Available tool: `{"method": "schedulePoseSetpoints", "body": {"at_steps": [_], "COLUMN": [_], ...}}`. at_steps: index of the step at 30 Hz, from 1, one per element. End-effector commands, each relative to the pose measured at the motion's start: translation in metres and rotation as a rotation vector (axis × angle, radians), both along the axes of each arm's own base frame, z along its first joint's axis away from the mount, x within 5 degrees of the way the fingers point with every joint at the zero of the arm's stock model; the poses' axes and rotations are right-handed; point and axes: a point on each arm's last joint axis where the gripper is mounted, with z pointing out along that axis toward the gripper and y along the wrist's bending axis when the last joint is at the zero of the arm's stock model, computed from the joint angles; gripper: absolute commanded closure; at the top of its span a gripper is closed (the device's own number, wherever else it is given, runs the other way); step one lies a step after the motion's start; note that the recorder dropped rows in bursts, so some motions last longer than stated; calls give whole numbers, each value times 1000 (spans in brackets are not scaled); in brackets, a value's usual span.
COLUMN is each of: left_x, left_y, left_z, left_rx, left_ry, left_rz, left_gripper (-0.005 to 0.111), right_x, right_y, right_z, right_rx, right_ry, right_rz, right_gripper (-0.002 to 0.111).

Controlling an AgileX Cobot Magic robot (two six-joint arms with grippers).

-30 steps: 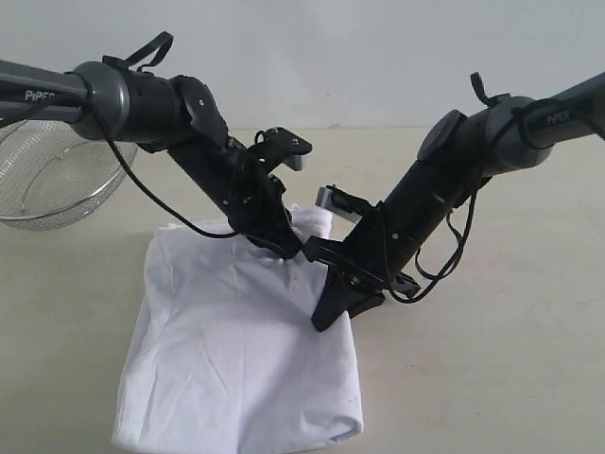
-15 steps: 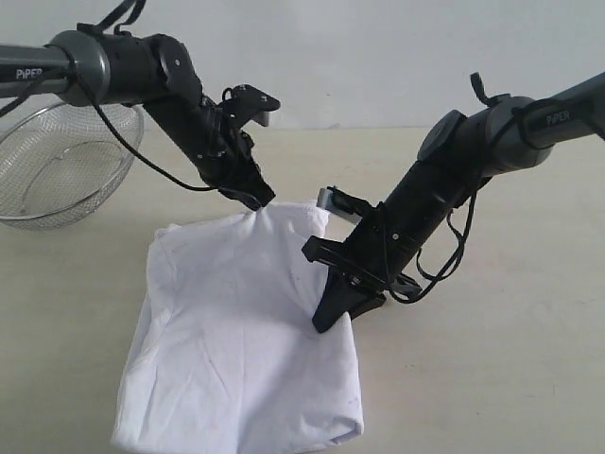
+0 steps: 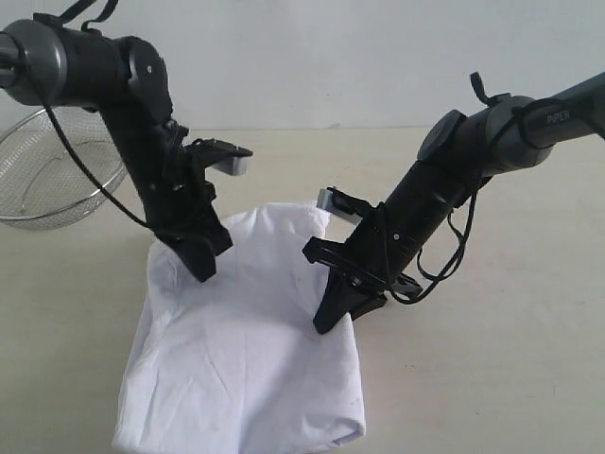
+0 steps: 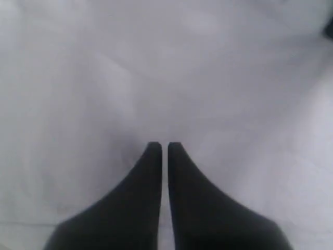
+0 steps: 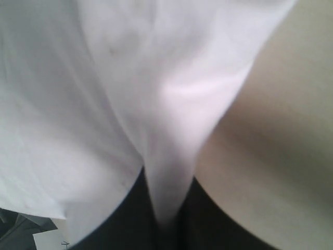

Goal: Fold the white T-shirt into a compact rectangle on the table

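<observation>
The white T-shirt [image 3: 246,350] lies folded, plain side up, on the beige table [image 3: 492,378]. My left gripper [image 3: 203,272] points down at the shirt's far-left part, fingers together with nothing between them. In the left wrist view its gripper [image 4: 162,145] is shut just over the white cloth [image 4: 166,67]. My right gripper [image 3: 321,323] is at the shirt's right edge. In the right wrist view this gripper [image 5: 167,177] is shut on a ridge of the shirt [image 5: 104,78], which runs down between the dark fingers [image 5: 208,219].
A wire-mesh metal basket [image 3: 47,180] stands at the far left, behind the left arm. Bare table [image 5: 281,130] stretches to the right of the shirt and along the back. The shirt's near edge reaches the bottom of the exterior view.
My left gripper lifted off the shirt's far part. It swung left over the shirt's left part. The right gripper has not moved.
</observation>
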Motion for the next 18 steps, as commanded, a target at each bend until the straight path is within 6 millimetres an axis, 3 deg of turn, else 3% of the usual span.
{"method": "schedulePoseSetpoints", "body": {"at_steps": [1,12,18], "left_x": [-2,15,12], "left_y": [12,49,45], "left_z": [-13,-21,5], "left_rx": [115,145,59], "left_ry": [-69,-137,-158], "left_rz": [93,249,298], "left_gripper": [102,102,102], "right_x": [-3,-3,-2], "right_y": [-7,-7,-8], "right_z": [-5,-5,-4], "right_rx": [-42,-43,-39], "right_ry": [-7,1,2], "right_rz": [33,25,13], "right_gripper": [109,109,109]}}
